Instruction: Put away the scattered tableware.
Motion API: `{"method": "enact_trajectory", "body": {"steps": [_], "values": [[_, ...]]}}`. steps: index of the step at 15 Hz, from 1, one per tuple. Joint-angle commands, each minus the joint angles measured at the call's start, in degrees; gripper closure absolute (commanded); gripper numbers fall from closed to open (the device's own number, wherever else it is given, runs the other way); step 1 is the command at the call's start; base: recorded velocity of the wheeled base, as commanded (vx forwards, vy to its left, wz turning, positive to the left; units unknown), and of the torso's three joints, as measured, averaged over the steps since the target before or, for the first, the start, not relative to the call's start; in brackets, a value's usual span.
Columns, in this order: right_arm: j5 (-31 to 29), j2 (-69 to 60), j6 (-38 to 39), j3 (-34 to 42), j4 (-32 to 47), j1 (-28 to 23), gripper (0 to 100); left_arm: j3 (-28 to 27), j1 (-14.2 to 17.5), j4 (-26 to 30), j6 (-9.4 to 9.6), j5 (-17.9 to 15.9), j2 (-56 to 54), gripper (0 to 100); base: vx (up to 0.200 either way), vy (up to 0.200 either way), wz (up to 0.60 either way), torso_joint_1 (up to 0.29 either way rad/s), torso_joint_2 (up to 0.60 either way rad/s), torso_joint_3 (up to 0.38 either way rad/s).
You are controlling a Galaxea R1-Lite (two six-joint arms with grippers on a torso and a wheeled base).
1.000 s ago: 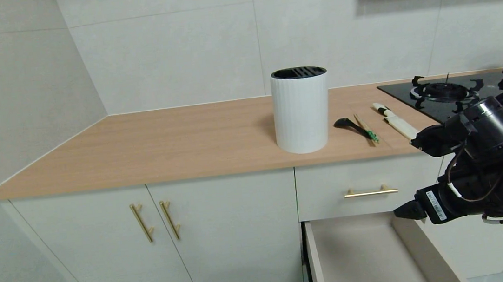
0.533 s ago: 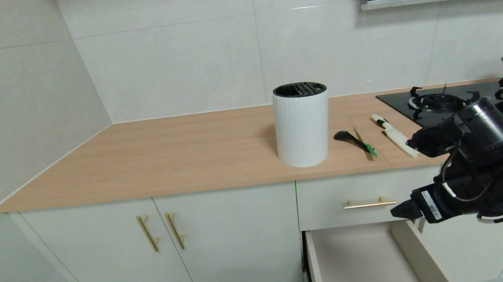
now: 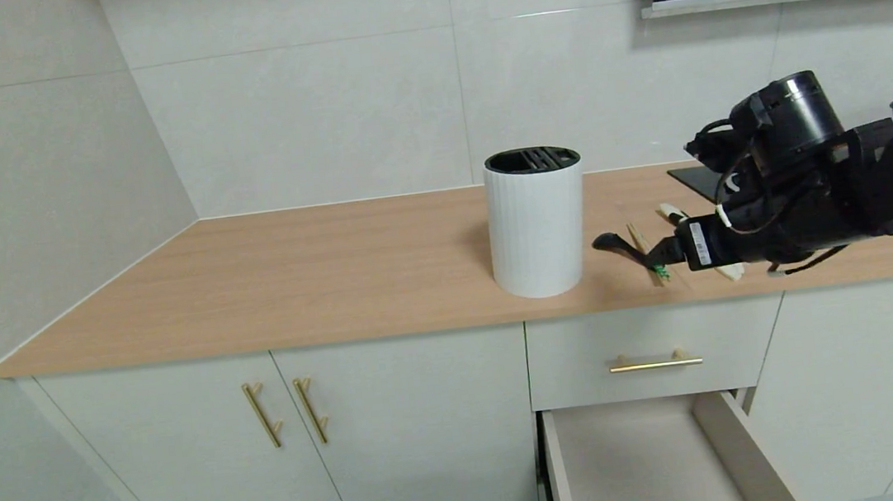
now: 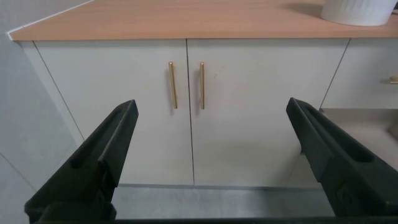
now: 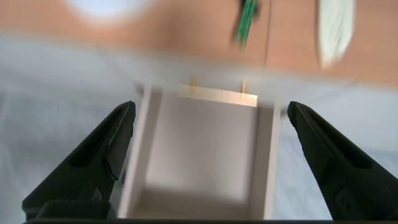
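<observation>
Fingers of the right claw [image 3: 664,250] stand spread apart, just right of the white ribbed cylindrical holder [image 3: 537,224]. They sit at the near ends of the black plastic spoon [image 3: 614,242] and the green-banded wooden chopsticks [image 3: 641,237]. Both lie on the wooden worktop [image 3: 332,271] with their long axes running away from the claw, and the cream-handled knife [image 3: 671,213] lies just beyond. Below the holder and to its right, the pale drawer [image 3: 718,429] stands pulled out. The left claw [image 4: 211,155] is also spread but hangs low to the holder's left, so the right arm is nearer.

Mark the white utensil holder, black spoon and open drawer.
white utensil holder [image 3: 538,232], head view, middle of its ribbed side.
black spoon [image 3: 609,242], head view, on its bowl.
open drawer [image 3: 643,462], head view, bare floor inside.
</observation>
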Motion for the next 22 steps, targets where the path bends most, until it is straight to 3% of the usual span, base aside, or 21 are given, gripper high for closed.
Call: {"method": "enact_trajectory", "body": {"steps": [1, 8, 11, 22], "values": [[-0.49, 7.38, 2.24, -5.79, 0.5, -1.26, 0, 0.0, 0.0, -0.01, -0.04, 0.03, 0.0, 0, 0.0, 0.0, 0.0, 0.0, 0.0, 0.0], [-1.64, 14.06, 3.91, -8.61, -2.66, -3.28, 0, 0.0, 0.0, -0.01, -0.04, 0.03, 0.0, 0, 0.0, 0.0, 0.0, 0.0, 0.0, 0.0], [-6.38, 21.53, 3.91, -9.66, -8.37, -2.49, 0, 0.0, 0.0, -0.01, -0.04, 0.03, 0.0, 0, 0.0, 0.0, 0.0, 0.0, 0.0, 0.0], [-6.56, 24.87, 6.63, -13.88, -8.73, -5.22, 0, 0.0, 0.0, -0.01, -0.04, 0.03, 0.0, 0, 0.0, 0.0, 0.0, 0.0, 0.0, 0.0]]}}
